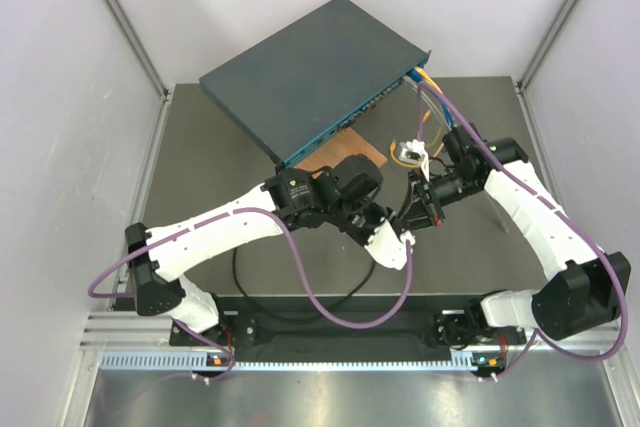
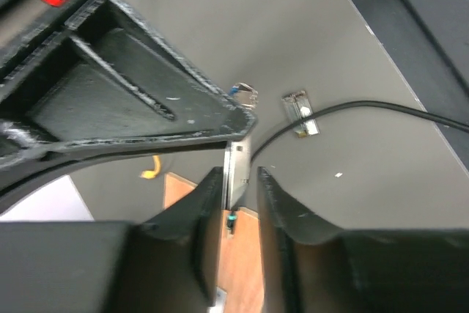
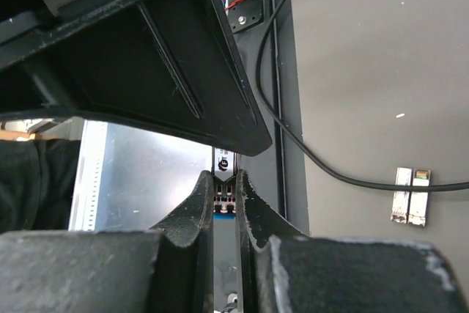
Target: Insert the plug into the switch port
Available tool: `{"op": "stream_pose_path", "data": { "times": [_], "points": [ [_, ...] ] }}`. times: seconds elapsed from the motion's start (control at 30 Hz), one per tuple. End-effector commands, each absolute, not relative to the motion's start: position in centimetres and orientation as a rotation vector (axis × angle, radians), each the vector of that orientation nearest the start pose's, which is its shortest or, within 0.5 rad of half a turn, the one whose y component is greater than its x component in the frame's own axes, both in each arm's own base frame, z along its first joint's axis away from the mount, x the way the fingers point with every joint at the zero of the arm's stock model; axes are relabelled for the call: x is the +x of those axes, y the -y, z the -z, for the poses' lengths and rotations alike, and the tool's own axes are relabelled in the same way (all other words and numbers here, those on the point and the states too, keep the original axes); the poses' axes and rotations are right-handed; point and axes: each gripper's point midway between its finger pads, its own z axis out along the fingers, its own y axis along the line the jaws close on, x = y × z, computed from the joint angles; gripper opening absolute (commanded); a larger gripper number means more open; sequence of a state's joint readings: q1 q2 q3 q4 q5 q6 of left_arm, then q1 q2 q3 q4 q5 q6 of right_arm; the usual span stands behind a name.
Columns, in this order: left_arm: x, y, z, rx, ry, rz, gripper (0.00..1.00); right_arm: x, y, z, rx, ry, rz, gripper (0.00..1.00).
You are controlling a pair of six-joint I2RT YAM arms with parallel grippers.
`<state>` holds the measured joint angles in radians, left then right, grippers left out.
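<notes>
Near edge: two arm bases. One thin black cable [image 1: 240, 269] loops over the table [image 1: 200, 157] just beyond them.

Mid-table: both arms meet tip to tip.
- Right gripper [image 3: 223, 179]: jaws clenched on the plug [image 3: 223, 199], a thin silver-and-dark piece standing edge-on between them.
- Left gripper [image 2: 239, 175]: jaws set narrowly either side of the same piece. A sliver of shadow on one side, so I cannot tell whether they grip.
- In the left wrist view the black cable passes behind the jaws.

Beside the cable: two loose silver sticks [image 3: 410, 196], lying flat and apart from both grippers.

Further back: one brown board [image 1: 345, 159], flat, between the grippers and the switch [image 1: 310, 72].

Far side: one switch, set at an angle. The switch port [image 1: 362, 110] is in the row along its teal front face, well apart from the plug. Yellow and blue cables [image 1: 422, 79] are bunched at the right end of that face; number unclear.
</notes>
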<state>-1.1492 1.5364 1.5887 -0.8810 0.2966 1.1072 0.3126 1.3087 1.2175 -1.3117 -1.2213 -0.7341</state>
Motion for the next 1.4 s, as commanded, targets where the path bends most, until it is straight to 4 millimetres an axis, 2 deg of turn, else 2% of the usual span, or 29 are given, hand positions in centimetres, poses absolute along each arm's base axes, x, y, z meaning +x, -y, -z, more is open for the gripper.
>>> {"op": "stream_pose_path", "data": {
  "times": [0.0,0.03,0.07,0.13,0.17,0.2,0.27,0.3,0.33,0.4,0.43,0.5,0.53,0.57,0.63,0.67,0.7,0.8,0.87,0.93,1.0,1.13,1.2,1.23,1.27,1.37],
  "points": [
    [15.1,38.8,-26.4,2.163,-0.85,0.386,0.28,13.0,-21.2,-25.9,-1.309,-1.806,-1.559,0.0],
    [15.1,38.8,-26.5,2.156,-0.863,0.394,0.23,13.1,-21.3,-26.0,-1.317,-1.793,-1.554,0.0],
    [15.0,38.8,-26.5,2.154,-0.87,0.4,0.13,13.1,-21.3,-26.0,-1.314,-1.799,-1.558,0.01],
    [15.0,38.7,-26.5,2.142,-0.892,0.408,0.0,13.2,-21.3,-26.3,-1.327,-1.779,-1.549,0.12],
    [14.9,38.6,-26.4,2.141,-0.899,0.409,0.0,13.3,-21.3,-26.3,-1.329,-1.775,-1.543,0.34],
    [15.0,38.5,-26.6,2.131,-0.911,0.405,0.0,13.4,-21.4,-26.4,-1.334,-1.765,-1.536,0.46],
    [15.2,38.5,-27.1,2.091,-0.945,0.411,0.0,13.9,-21.4,-26.2,-1.32,-1.788,-1.498,0.6],
    [15.1,38.4,-27.4,2.073,-0.972,0.424,0.0,15.4,-21.5,-26.2,-1.315,-1.761,-1.425,0.64],
    [14.7,38.3,-27.5,2.066,-0.982,0.448,0.0,16.4,-21.2,-25.7,-1.26,-1.847,-1.366,0.65],
    [14.1,37.9,-27.9,2.04,-1.041,0.51,0.0,18.0,-20.5,-26.4,-1.217,-1.837,-1.215,0.7],
    [13.6,37.9,-28.0,2.027,-1.059,0.559,0.0,20.3,-20.1,-26.8,-1.163,-1.838,-1.081,0.72],
    [13.2,37.7,-28.2,1.956,-1.192,0.663,0.0,22.0,-18.9,-28.6,-1.089,-1.794,-0.928,0.84],
    [12.3,37.7,-28.2,1.956,-1.213,0.751,0.0,23.4,-18.3,-29.2,-1.04,-1.783,-0.838,0.87],
    [12.6,37.5,-27.9,1.941,-1.263,0.783,0.0,23.6,-17.8,-30.2,-1.015,-1.752,-0.786,0.89],
    [12.6,37.6,-28.3,1.865,-1.365,0.895,0.0,24.9,-16.5,-29.9,-0.934,-1.781,-0.667,0.97],
    [13.2,37.4,-28.7,1.814,-1.404,0.968,0.0,25.0,-16.0,-30.3,-0.918,-1.769,-0.622,1.0],
    [13.5,37.7,-29.4,1.722,-1.475,1.061,0.0,25.1,-15.5,-29.9,-0.929,-1.77,-0.575,1.0],
    [13.8,37.4,-29.6,1.593,-1.647,1.285,0.0,24.6,-14.3,-29.7,-0.928,-1.789,-0.501,1.0],
    [14.3,37.5,-29.6,1.533,-1.702,1.358,0.0,23.8,-13.5,-29.9,-0.973,-1.756,-0.446,1.0],
    [14.4,37.6,-30.3,1.434,-1.78,1.465,0.0,23.0,-12.7,-29.2,-1.029,-1.738,-0.407,1.0],
    [15.6,37.7,-30.4,1.319,-1.866,1.496,0.0,20.5,-13.0,-28.6,-1.139,-1.692,-0.43,1.0],
    [16.4,37.9,-29.8,1.228,-1.962,1.533,0.0,17.4,-13.3,-27.3,-1.379,-1.504,-0.403,0.97],
    [16.4,38.1,-29.6,1.183,-2.012,1.578,0.0,16.2,-13.7,-27.7,-1.432,-1.391,-0.383,0.92],
    [16.3,38.2,-29.4,1.175,-2.026,1.6,0.0,16.2,-13.7,-27.6,-1.469,-1.333,-0.353,0.88],
    [16.1,38.2,-29.1,1.15,-2.061,1.618,0.0,16.0,-13.9,-28.1,-1.479,-1.286,-0.336,0.81],
    [16.7,38.7,-28.7,1.073,-2.131,1.626,0.0,16.3,-14.5,-28.6,-1.511,-1.217,-0.334,0.72]
  ]
}}
